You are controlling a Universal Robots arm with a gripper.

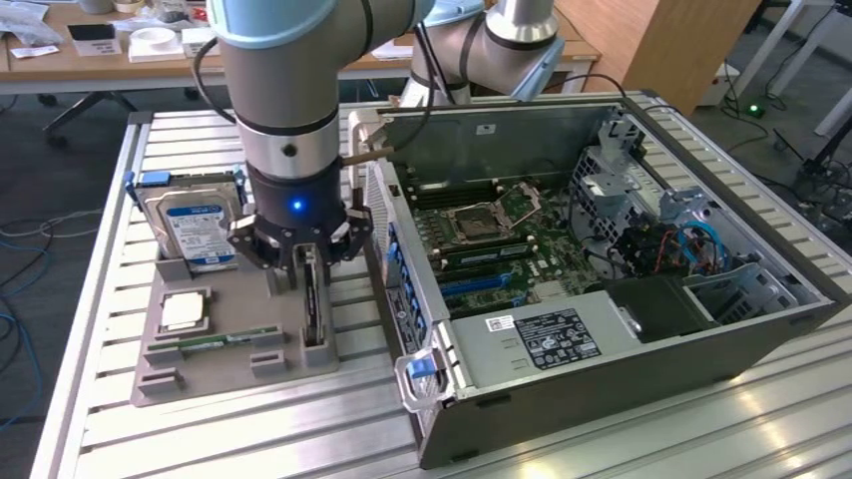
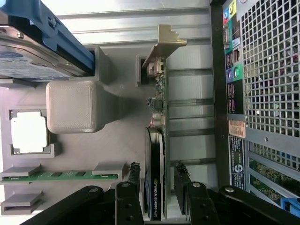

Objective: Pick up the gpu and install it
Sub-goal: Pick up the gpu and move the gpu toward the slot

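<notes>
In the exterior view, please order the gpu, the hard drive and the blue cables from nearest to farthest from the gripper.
1. gpu: straddled by the gripper.
2. hard drive: exterior view's left.
3. blue cables: inside the case, exterior view's right.

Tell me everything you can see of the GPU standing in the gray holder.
The gpu is a thin, dark circuit card standing on edge in a slot of the gray holder, beside the computer case. A bent tan metal bracket caps one end; an Nvidia Quadro label runs along its black shroud. The open hand straddles it, one finger on each side, with gaps showing.
</notes>
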